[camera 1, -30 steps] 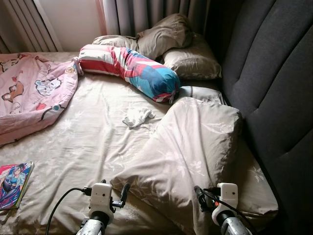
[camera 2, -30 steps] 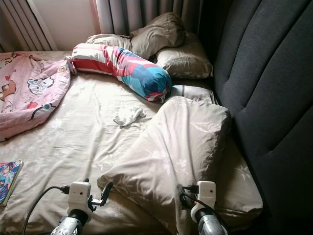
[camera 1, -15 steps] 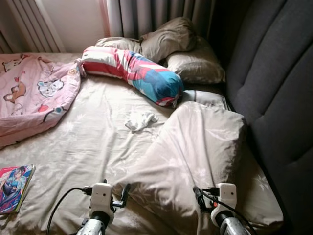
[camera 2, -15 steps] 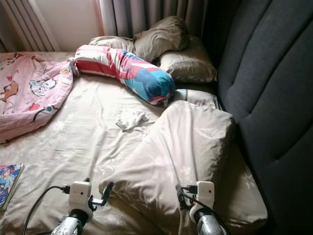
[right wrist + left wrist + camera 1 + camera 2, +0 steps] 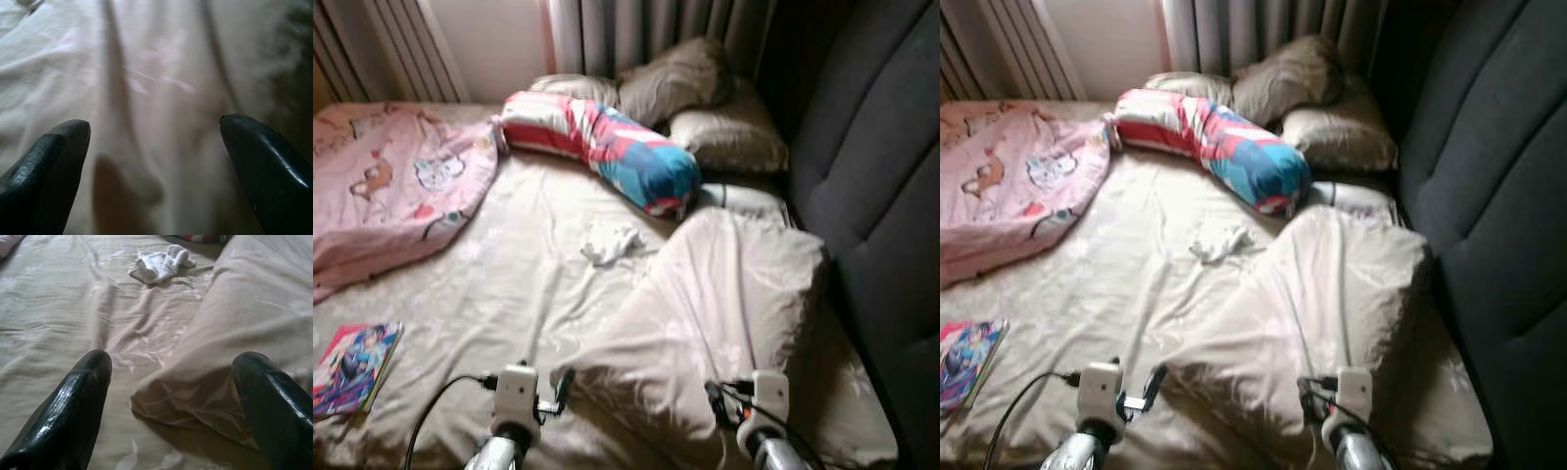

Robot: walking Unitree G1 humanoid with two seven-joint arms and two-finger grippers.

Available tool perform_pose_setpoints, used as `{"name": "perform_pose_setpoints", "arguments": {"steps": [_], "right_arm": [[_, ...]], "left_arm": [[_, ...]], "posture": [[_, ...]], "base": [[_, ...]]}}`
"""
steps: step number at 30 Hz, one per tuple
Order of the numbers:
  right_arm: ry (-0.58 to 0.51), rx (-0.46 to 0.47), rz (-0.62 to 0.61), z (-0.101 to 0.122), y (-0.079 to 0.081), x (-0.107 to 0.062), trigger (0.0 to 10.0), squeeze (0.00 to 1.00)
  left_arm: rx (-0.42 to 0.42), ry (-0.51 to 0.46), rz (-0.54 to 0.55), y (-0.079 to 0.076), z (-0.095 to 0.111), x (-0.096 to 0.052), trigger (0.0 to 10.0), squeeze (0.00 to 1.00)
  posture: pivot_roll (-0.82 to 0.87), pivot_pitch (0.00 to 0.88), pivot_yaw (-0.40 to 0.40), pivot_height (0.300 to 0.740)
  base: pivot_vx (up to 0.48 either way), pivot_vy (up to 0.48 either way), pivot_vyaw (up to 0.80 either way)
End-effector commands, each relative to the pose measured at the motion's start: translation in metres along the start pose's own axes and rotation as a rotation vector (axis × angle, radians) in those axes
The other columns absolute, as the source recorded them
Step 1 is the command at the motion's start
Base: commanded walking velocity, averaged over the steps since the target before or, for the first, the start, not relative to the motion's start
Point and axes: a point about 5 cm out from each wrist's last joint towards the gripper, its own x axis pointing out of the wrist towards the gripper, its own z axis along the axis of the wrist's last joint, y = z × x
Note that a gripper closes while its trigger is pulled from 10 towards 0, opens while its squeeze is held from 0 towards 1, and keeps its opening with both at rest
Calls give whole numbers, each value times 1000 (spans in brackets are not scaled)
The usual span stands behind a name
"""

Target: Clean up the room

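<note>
Standing at the near edge of an unmade bed (image 5: 509, 284), with tidying seemingly barely under way. Holding the left gripper (image 5: 171, 382) low and wide apart over the sheet, aiming at the near corner of a large beige pillow (image 5: 715, 313) lying askew on the right. Poising the right gripper (image 5: 151, 161) just above that same pillow, fingers spread, grasping nothing. Leaving a crumpled white cloth (image 5: 610, 242) mid-bed, beyond the pillow's far-left edge. Leaving a colourful book (image 5: 354, 367) near the left edge, a pink blanket (image 5: 396, 191) bunched at far left, a striped bolster (image 5: 607, 147) slanting across the far middle, two more beige pillows (image 5: 705, 108) heaped at far right against the dark headboard (image 5: 871, 176). Judging nearly everything as needing sorting yet.
</note>
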Motion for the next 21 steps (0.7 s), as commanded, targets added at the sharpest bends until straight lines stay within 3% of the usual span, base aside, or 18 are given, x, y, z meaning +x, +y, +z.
{"name": "perform_pose_setpoints", "arguments": {"steps": [1,2,9,10,11,21], "right_arm": [[29,53,-27,-8,-4,-3,10000,325],[24,86,-28,-7,-5,-3,10000,1000],[11,121,-40,2,-7,2,10000,1000],[13,136,-30,3,-6,3,10000,380],[16,146,-21,4,-5,4,10000,0],[55,185,12,7,-1,9,10000,0]], "left_arm": [[6,17,-12,-1,-3,-3,10000,0],[7,18,-12,-2,-3,-4,10000,0],[25,24,-30,-3,-3,-4,10000,0],[27,24,-31,-3,-3,-4,10000,0],[28,24,-32,-3,-3,-4,10000,0],[55,20,-51,-1,-1,-6,10000,0]], "posture": [[-17,202,-19,655],[-17,202,-19,655],[-10,215,-8,655],[-9,216,-7,655],[-8,218,-6,655],[15,235,7,655]], "base": [[0,0,0],[0,0,0],[0,0,0],[0,0,0],[0,0,0],[0,0,0]]}}
